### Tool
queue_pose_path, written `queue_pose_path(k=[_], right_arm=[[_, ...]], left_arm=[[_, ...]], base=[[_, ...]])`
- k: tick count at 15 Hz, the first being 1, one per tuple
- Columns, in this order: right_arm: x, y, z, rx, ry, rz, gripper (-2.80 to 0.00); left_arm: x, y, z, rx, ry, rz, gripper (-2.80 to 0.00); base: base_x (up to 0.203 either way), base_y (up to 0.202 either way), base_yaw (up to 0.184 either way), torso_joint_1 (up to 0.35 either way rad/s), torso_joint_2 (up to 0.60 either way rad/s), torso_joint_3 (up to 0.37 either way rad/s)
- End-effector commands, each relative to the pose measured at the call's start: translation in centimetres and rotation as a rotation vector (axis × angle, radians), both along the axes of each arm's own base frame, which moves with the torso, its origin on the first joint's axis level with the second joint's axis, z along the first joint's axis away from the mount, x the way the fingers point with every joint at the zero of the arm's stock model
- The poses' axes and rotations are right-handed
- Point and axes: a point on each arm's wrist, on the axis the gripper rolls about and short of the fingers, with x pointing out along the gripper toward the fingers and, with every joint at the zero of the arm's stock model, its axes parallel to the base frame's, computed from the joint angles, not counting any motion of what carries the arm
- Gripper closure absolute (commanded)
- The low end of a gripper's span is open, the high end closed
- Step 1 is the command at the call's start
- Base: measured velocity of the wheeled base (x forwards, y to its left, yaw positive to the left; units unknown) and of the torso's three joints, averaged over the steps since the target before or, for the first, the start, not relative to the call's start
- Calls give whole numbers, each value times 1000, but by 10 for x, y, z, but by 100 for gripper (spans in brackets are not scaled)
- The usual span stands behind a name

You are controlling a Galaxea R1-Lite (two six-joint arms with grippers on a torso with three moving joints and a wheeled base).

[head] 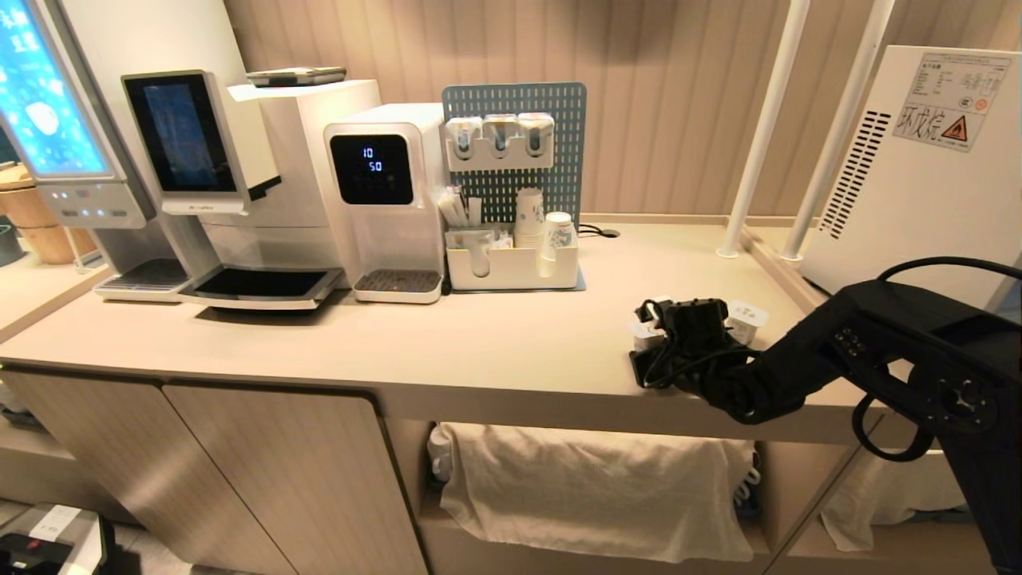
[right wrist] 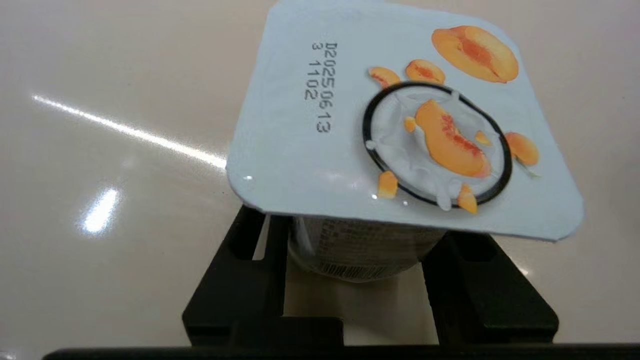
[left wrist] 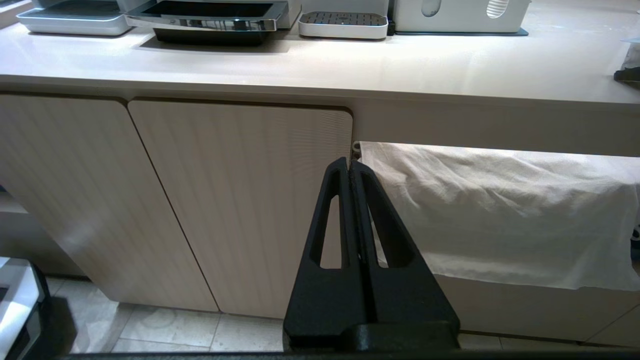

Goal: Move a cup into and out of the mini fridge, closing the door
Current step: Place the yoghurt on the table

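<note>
A cup (right wrist: 400, 125) with a peach-printed foil lid stands on the beige counter (head: 479, 343). My right gripper (right wrist: 357, 235) straddles it, one black finger close on each side, and a thin gap shows beside one finger. In the head view this cup (head: 641, 329) peeks out beside the gripper (head: 643, 342), near the counter's front edge. The mini fridge (head: 918, 176) stands at the back right, showing its vented side and warning sticker. Its door is out of view. My left gripper (left wrist: 349, 165) hangs shut and empty, low before the cabinet doors.
Another foil-lidded cup (head: 746, 319) sits just behind my right arm. Coffee machines (head: 239, 184), a water dispenser (head: 383, 200) and a pegboard caddy with paper cups (head: 515, 239) line the back left. Two white poles (head: 766, 128) rise left of the fridge. A cloth (head: 591, 487) hangs below the counter.
</note>
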Motion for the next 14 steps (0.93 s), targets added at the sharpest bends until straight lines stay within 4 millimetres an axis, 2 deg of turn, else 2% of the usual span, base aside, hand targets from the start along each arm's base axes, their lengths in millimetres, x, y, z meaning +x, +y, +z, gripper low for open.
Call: queue_pose_path(k=[1,6,8,11,14], right_arm=[[0,0,1,-1,0,1,-280],[-2,-1,4,1,-4,-1,-280],[-13,-5,11,-3,5,-3,-280],[-46,-16,39,-1,13,3,-280],[-98,-30,75,27,-35,22,-280]], left_arm=[[0,0,0,0,-1,-1,0],[0,0,0,0,0,-1,0],[0,0,0,0,-1,-1,0],[0,0,0,-1,-1,-1,0],[0,0,0,-2,-1,-1,0]], base=[[0,0,0,0,0,0],[0,0,0,0,0,0],[0,0,0,0,0,0],[0,0,0,0,0,0],[0,0,0,0,0,0]])
